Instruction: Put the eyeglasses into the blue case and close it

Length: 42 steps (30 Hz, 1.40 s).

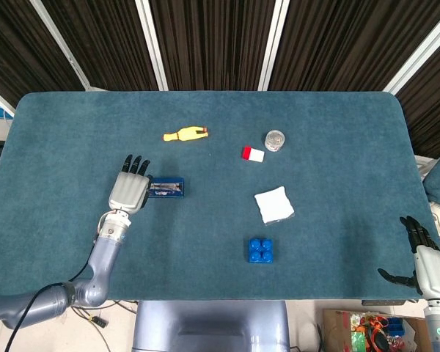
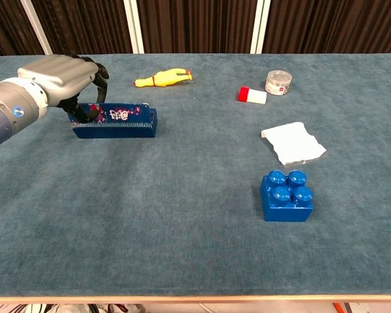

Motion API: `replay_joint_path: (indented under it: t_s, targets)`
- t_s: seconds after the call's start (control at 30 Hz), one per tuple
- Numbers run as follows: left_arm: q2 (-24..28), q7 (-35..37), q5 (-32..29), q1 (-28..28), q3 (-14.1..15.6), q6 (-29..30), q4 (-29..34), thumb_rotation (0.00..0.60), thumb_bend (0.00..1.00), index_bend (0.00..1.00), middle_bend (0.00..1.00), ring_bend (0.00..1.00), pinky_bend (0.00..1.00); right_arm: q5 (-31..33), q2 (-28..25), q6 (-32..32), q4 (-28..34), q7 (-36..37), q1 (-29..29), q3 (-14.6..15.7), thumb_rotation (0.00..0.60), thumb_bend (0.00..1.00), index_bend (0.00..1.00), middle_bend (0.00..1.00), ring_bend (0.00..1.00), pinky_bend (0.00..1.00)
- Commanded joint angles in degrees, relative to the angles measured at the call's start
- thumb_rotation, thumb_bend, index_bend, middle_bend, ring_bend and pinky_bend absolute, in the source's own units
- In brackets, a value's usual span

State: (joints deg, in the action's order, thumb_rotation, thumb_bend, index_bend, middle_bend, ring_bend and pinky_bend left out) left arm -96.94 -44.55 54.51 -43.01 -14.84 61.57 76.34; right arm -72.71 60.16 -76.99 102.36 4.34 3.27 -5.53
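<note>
Lying open on the teal table (image 1: 73,242), the blue case (image 2: 115,122) has purple and white print on its lid and likely holds the eyeglasses (image 2: 117,115), though the detail is too small to be sure. At about one o'clock from the table's middle a small clear round jar (image 1: 275,139) stands with its contents too small to tell.

The case sits at about nine o'clock from the table's middle. The left hand (image 2: 68,81) is at the case's nine-o'clock end, fingers (image 2: 94,73) curled down over that end and touching its rim; whether they pinch anything I cannot tell. The right hand (image 1: 425,257) hangs off the table's edge at about four o'clock, well apart from the case, fingers spread and holding nothing.

Elsewhere lie a yellow rubber chicken (image 1: 185,135), a red-and-white block (image 1: 253,154), a white cloth (image 1: 273,204) and a blue brick (image 1: 260,250).
</note>
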Motion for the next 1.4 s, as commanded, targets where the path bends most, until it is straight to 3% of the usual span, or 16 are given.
replay_joint_path:
  t_s: [0.03, 0.53, 0.9, 1.0, 1.17, 1.27, 1.4]
  targets:
    - [-0.6, -0.4, -1.4, -0.8, -0.7, -0.7, -1.5, 0.600, 0.42, 0.59, 0.13, 0.03, 0.03, 0.0, 0.0, 0.0, 0.0, 0.0, 0.0, 0.0, 0.600, 0.08, 0.02, 0.00, 0.06, 0.19]
    - [-3.9, -0.6, -6.0, -5.0, -3.3, -3.7, -10.4, 0.600, 0.42, 0.59, 0.13, 0.03, 0.03, 0.5, 0.0, 0.3, 0.2, -0.5, 0.2, 0.0, 0.600, 0.08, 0.02, 0.00, 0.06, 0.19]
    - [-6.3, -2.2, -8.2, -7.2, -3.6, -4.4, -15.3, 0.600, 0.41, 0.48, 0.13, 0.03, 0.02, 0.8, -0.1, 0.5, 0.4, -0.6, 0.2, 0.0, 0.600, 0.08, 0.02, 0.00, 0.06, 0.19]
    - [-7.0, -3.0, -9.3, -7.7, -3.8, -4.8, -16.9, 0.600, 0.41, 0.39, 0.12, 0.03, 0.02, 0.9, -0.1, 0.6, 0.5, -0.5, 0.2, 0.0, 0.600, 0.08, 0.02, 0.00, 0.06, 0.19]
    - [-8.0, -3.9, -10.9, -8.4, -3.8, -5.5, -18.5, 0.600, 0.41, 0.09, 0.07, 0.02, 0.01, 1.0, -0.2, 0.7, 0.6, -0.5, 0.2, 0.0, 0.600, 0.08, 0.02, 0.00, 0.06, 0.19]
    - [-8.2, -4.0, -11.3, -8.6, -3.9, -5.3, -18.4, 0.600, 0.41, 0.02, 0.05, 0.01, 0.00, 1.1, -0.2, 0.7, 0.7, -0.4, 0.2, -0.1, 0.600, 0.08, 0.02, 0.00, 0.06, 0.19]
    - [-8.0, -4.4, -11.8, -8.6, -4.2, -4.6, -17.9, 0.600, 0.40, 0.00, 0.04, 0.00, 0.00, 1.2, -0.3, 0.8, 0.7, -0.4, 0.2, -0.1, 0.600, 0.08, 0.03, 0.00, 0.06, 0.19]
